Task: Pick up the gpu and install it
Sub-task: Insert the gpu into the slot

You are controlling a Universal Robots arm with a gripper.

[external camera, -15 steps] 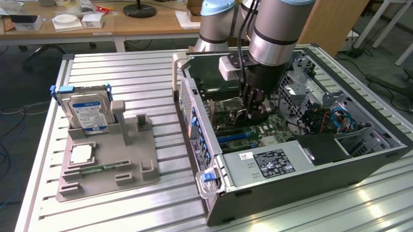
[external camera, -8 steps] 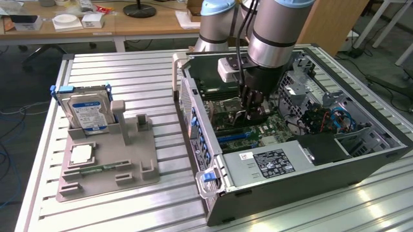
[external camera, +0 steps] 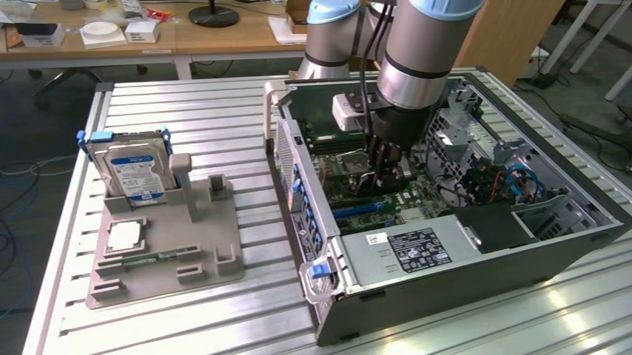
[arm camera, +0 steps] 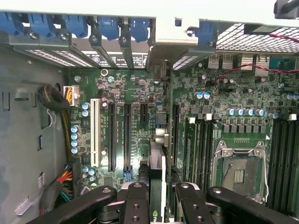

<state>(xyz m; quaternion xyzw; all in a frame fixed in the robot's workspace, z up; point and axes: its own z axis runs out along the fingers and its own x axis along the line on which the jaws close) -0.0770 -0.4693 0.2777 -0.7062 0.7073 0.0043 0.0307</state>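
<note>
Pickup sorted: gpu (arm camera: 157, 179) clamped edge-on between the jaws, hanging close over the motherboard (arm camera: 140, 93), by its slots. Not seated yet.

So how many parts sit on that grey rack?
3: hard drive upright at the far end, pale square chip in the middle, green memory stick just nearer. The drive may hide more.
</note>
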